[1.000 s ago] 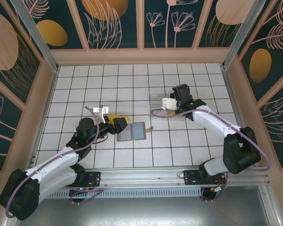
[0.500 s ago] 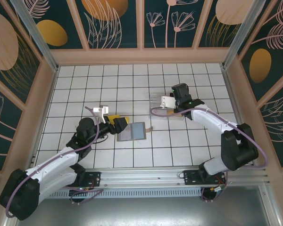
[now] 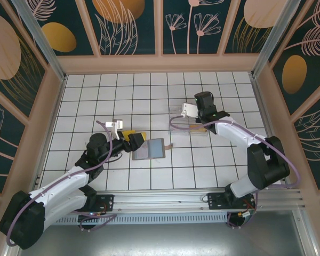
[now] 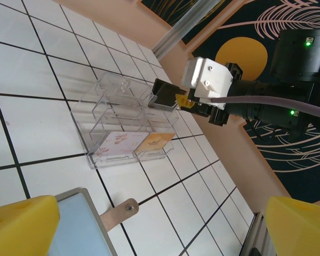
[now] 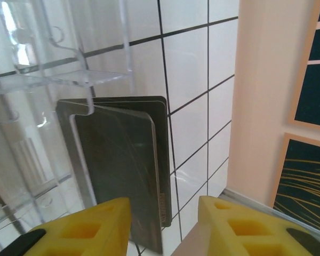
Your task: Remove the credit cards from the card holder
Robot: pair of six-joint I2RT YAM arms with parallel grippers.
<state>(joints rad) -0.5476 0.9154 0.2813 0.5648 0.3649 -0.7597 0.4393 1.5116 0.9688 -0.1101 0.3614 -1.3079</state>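
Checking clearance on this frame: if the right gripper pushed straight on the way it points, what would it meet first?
The dark cards, standing in the clear tray directly ahead of the right gripper. One edge seems to sit between its fingers, though depth is unclear.
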